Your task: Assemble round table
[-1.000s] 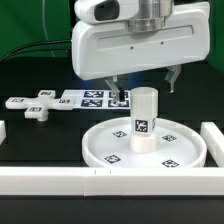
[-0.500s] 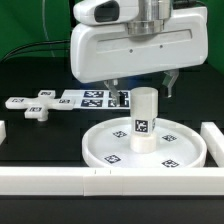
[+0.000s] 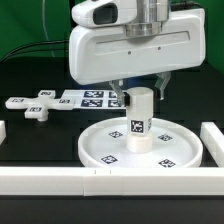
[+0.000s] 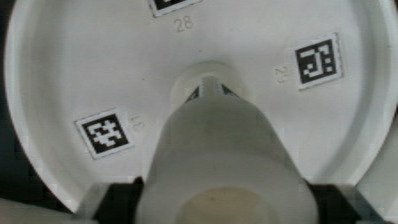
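The short leg (image 3: 139, 122) stands upright on the hub of the round disc (image 3: 100, 152), which lies flat, probably so the leg can be seated squarely. The gripper (image 3: 139, 93) straddles the leg's top, one finger on each side. They actually pinch it. The cross-shaped foot (image 3: 37, 105) lies well apart, beside the marker board (image 3: 88, 97).

The disc (image 3: 100, 142), leg (image 3: 139, 118) and cross-shaped foot (image 3: 33, 106) are smooth white plastic with a faint sheen. Their square tags (image 4: 103, 133) are matt black-and-white print. The tabletop (image 3: 40, 135) is matt black. The arm casing (image 3: 135, 50) is glossy white plastic.
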Controlling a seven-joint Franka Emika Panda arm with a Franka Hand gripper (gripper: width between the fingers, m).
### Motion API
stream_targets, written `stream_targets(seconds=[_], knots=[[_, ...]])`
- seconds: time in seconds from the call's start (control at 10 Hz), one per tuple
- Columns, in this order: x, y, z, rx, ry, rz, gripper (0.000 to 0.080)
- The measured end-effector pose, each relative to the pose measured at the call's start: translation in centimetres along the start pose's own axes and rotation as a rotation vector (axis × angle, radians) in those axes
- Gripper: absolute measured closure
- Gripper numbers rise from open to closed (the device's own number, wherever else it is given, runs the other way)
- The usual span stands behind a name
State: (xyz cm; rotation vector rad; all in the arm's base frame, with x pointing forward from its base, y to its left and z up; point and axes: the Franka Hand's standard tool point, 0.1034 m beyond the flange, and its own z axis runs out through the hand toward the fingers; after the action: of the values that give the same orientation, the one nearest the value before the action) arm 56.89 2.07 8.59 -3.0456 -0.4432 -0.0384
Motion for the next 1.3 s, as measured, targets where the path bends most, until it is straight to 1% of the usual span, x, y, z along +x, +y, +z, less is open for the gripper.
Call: stream_targets(seconds=[0.2,0.4,0.7,0.8,0.9,1.0,1.3], knots=[[0.0,0.0,0.0,0.001,0.000,0.010,0.0393],[0.0,-0.1,0.0,0.018,0.005,0.248,0.0393],[0.2,-0.7,0.1,0.022,0.013,0.527,0.0392],[0.1,-1.1,0.2,0.038,0.013,0.691,0.0392],[0.0,-1.2,0.2,0.042,0.014,0.805,0.0392],[-0.2,-1.3,0.3,0.052,0.021,0.960,0.0392],[-0.2,-1.6,0.3,0.052,0.011,1.206,0.0392]])
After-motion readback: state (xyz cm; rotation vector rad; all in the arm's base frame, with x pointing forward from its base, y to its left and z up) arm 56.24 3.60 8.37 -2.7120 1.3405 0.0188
